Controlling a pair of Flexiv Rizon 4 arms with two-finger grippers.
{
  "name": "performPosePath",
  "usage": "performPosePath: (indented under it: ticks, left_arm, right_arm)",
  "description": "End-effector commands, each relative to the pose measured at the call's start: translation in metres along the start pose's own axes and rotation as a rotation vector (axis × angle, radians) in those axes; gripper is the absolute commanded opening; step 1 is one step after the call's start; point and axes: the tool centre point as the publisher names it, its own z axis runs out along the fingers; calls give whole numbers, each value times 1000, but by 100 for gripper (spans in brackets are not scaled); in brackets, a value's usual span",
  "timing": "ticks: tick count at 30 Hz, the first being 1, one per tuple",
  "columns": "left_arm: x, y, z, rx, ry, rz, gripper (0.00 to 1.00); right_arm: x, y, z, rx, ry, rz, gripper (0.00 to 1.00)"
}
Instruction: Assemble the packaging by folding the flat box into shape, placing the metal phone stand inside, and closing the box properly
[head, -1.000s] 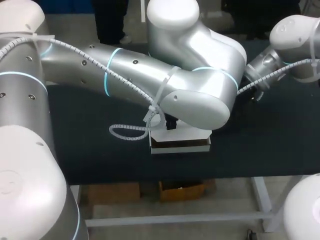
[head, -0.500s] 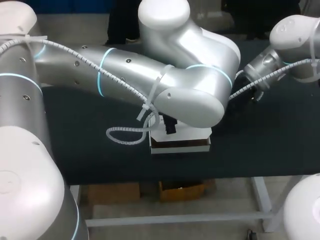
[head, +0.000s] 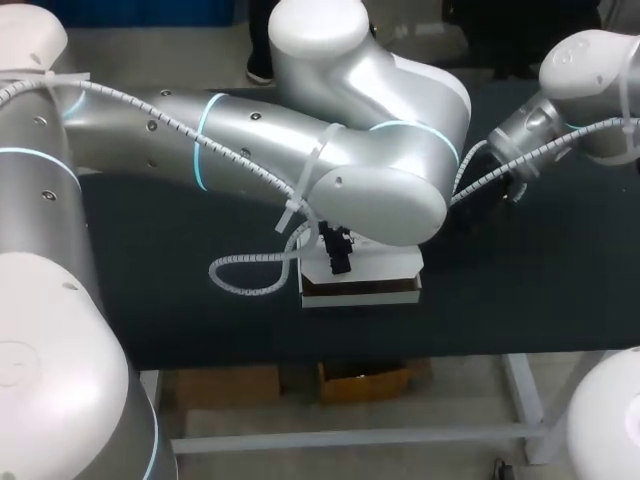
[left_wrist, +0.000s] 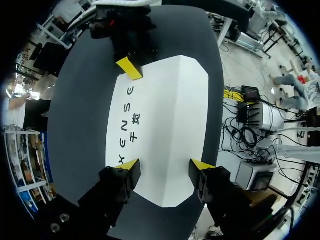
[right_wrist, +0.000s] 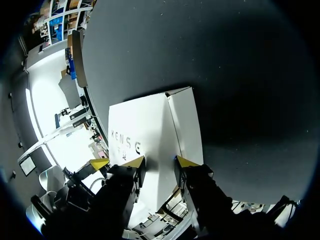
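The left gripper (left_wrist: 165, 167) is held partly open over the near end of the white box (left_wrist: 165, 110), with nothing gripped. At the box's three o'clock end the right gripper (right_wrist: 160, 161) is narrowly parted above the top panel, with nothing clamped. The box, lying toward six o'clock on the table (head: 180, 300), is judged folded, with one brown-lined side unclosed. No phone stand is seen, so closing is left. A coiled cable (head: 240, 278) hangs at its nine o'clock, and much of the box is hidden by the left arm (head: 250, 140).
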Motion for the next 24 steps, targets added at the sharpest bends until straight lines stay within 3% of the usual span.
performPosePath:
  ticks: [1,24]
  left_arm:
    - [-2,0,3,-1,6,-2,63]
    - [-8,-2,15,-8,-66,7,72]
  right_arm:
    - [0,2,0,7,2,-1,35]
    - [0,2,0,7,2,-1,35]
